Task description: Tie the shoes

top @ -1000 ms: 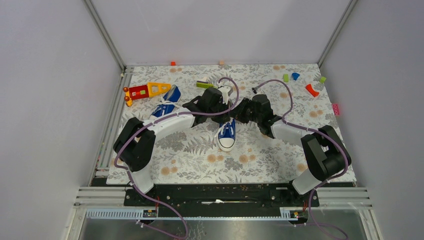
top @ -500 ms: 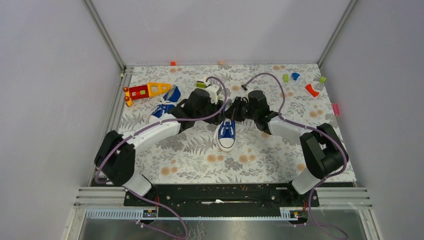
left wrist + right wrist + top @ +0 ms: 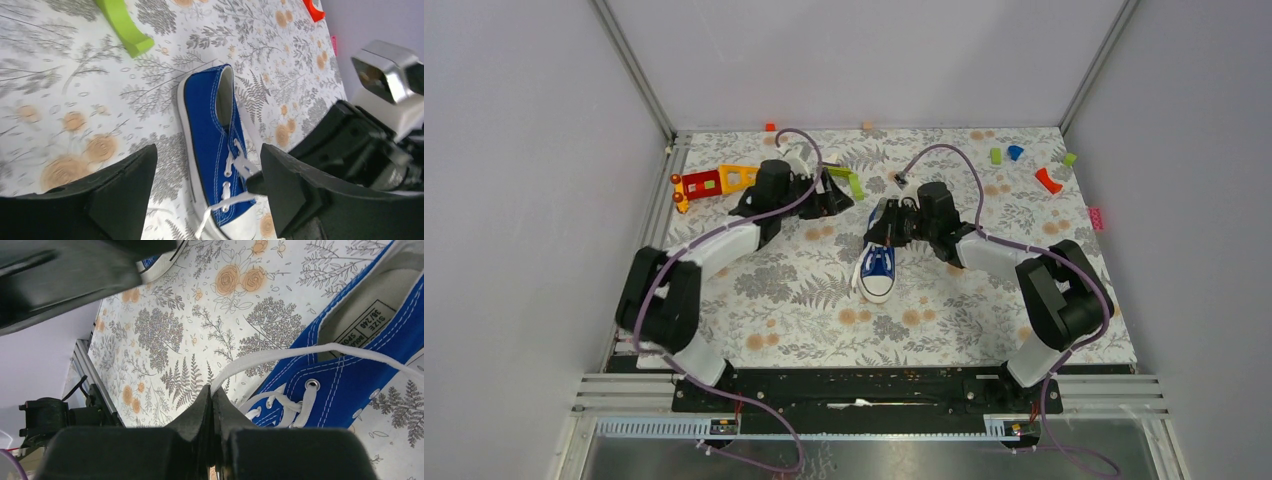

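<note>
One blue shoe [image 3: 878, 266] with a white toe cap lies mid-table, toe toward the arms; it also shows in the left wrist view [image 3: 212, 125]. My right gripper [image 3: 884, 230] is at its open end, shut on a white lace [image 3: 280, 356] that arcs loosely from the fingertips [image 3: 212, 392] across the shoe [image 3: 360, 370]. My left gripper [image 3: 834, 196] hangs open and empty to the back left, the shoe in sight between its fingers [image 3: 125, 192]. The other shoe's toe [image 3: 159, 264] peeks out under the left arm, which hides it from above.
A red-orange-yellow toy [image 3: 714, 181] lies at the back left. A green curved piece [image 3: 856, 186] sits just beyond the left gripper. Small green, blue and red blocks [image 3: 1048, 180] are scattered at the back right, and a pink one [image 3: 1095, 217] sits on the right edge.
The left gripper has opened and its arm has swung back and left, away from the middle shoe. The right gripper has shut on the lace and stays by the shoe.
</note>
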Robot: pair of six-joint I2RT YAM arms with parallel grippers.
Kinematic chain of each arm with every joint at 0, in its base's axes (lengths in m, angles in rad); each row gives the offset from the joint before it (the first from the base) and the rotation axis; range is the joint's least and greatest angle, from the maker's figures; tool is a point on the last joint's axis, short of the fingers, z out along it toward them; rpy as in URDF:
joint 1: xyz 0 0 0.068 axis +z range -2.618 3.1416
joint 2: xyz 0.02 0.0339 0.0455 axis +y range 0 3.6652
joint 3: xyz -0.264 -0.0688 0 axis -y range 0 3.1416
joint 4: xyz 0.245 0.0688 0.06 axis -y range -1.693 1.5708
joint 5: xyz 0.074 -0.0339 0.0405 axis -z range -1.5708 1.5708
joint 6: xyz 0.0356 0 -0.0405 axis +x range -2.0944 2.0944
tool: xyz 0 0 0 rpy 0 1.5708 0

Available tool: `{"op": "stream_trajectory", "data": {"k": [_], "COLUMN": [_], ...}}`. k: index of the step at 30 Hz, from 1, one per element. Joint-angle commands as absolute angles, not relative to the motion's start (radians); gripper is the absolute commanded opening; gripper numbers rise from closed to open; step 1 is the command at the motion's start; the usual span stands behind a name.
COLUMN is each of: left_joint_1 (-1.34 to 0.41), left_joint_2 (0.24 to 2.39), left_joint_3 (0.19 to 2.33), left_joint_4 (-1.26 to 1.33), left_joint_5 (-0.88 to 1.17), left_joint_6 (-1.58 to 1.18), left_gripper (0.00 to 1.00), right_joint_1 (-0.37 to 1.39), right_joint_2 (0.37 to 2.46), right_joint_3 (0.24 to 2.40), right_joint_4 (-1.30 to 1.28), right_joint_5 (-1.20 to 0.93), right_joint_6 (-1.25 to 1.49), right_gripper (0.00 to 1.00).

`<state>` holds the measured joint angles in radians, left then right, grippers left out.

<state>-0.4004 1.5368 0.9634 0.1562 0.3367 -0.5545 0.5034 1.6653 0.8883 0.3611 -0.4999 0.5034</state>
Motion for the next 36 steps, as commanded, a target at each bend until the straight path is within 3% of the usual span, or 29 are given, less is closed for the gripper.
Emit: {"op": "stream_trajectory", "data": {"k": [1, 9, 21, 25, 27, 29, 36], "left_joint_1": [-0.426, -0.463, -0.518, -0.52, -0.511, -0.491, -0.403], "left_joint_2": [1.692, 1.884, 2.068, 2.066, 2.054, 2.021, 1.821], "left_joint_3": [1.14, 1.412, 1.649, 1.654, 1.655, 1.622, 1.367], "left_joint_4": [0.153, -0.124, -0.422, -0.435, -0.456, -0.431, -0.149], "left_joint_5": [0.549, 0.665, 0.748, 0.755, 0.74, 0.721, 0.673], "left_joint_6": [-0.6, -0.515, -0.459, -0.457, -0.449, -0.47, -0.598], "left_gripper": [0.78, 0.76, 0.64, 0.46, 0.25, 0.13, 0.09], "right_joint_1": [0.499, 0.493, 0.492, 0.492, 0.492, 0.492, 0.479], "right_joint_2": [1.651, 1.636, 1.645, 1.644, 1.642, 1.638, 1.632], "right_joint_3": [0.883, 0.877, 0.874, 0.874, 0.872, 0.871, 0.857], "right_joint_4": [0.44, 0.461, 0.48, 0.469, 0.465, 0.454, 0.448], "right_joint_5": [-0.526, -0.544, -0.566, -0.555, -0.548, -0.531, -0.5], "right_joint_6": [0.443, 0.456, 0.484, 0.482, 0.482, 0.482, 0.496], "right_gripper": [0.0, 0.0, 0.0, 0.0, 0.0, 0.0, 0.0]}}
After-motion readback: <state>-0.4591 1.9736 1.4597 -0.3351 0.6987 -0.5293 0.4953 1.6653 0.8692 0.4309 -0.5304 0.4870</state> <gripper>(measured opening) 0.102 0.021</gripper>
